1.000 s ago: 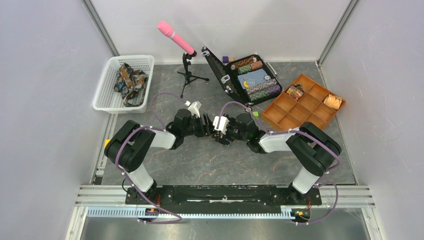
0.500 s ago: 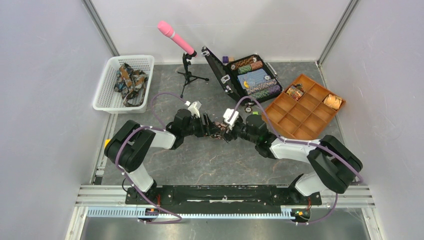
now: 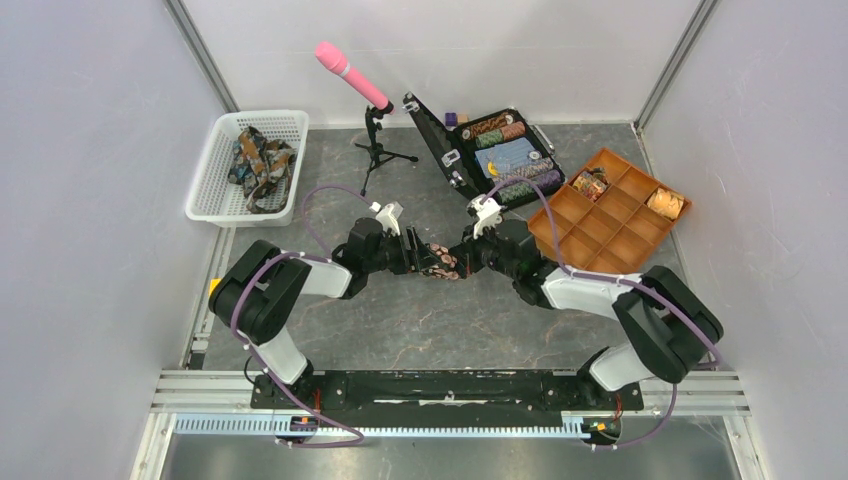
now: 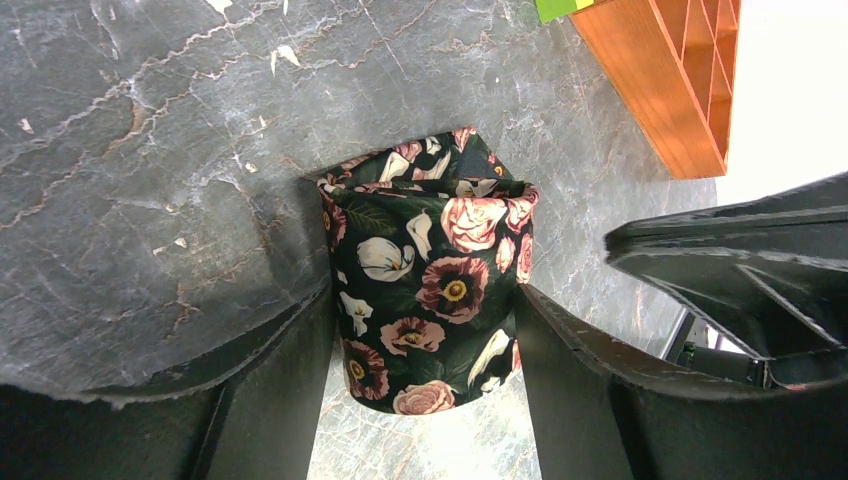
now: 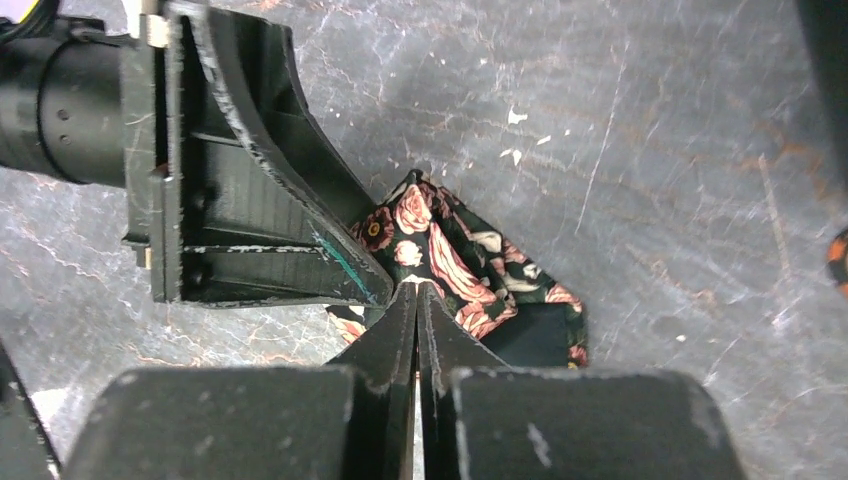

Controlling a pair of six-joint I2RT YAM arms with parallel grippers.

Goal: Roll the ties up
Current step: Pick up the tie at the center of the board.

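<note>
Floral tie (image 4: 430, 250), coiled, sits mid-counter (image 3: 420, 320), gripped btwn left pincer (image 4: 420, 300) fingers. Right pincer (image 5: 415, 295) is clenched, tips at the coil; can't tell if fabric's nipped. Best bet: firm side squeeze, tuck loose end w/o unwinding.

We count 2 arms (image 3: 265, 290) (image 3: 650, 315), 1 rolled tie (image 3: 441, 259), 2 coils (image 3: 591, 183) (image 3: 666, 202) in 1 orange tray (image 3: 575, 235), 1 basket (image 3: 203, 190) w/ 1 tie heap (image 3: 260, 162), 1 chip case (image 3: 430, 130), 1 mic (image 3: 350, 72).

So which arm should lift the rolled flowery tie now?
Probably left: the left gripper clasps the rolled tie between its fingers; the right gripper is shut, tips only at its edge.
</note>
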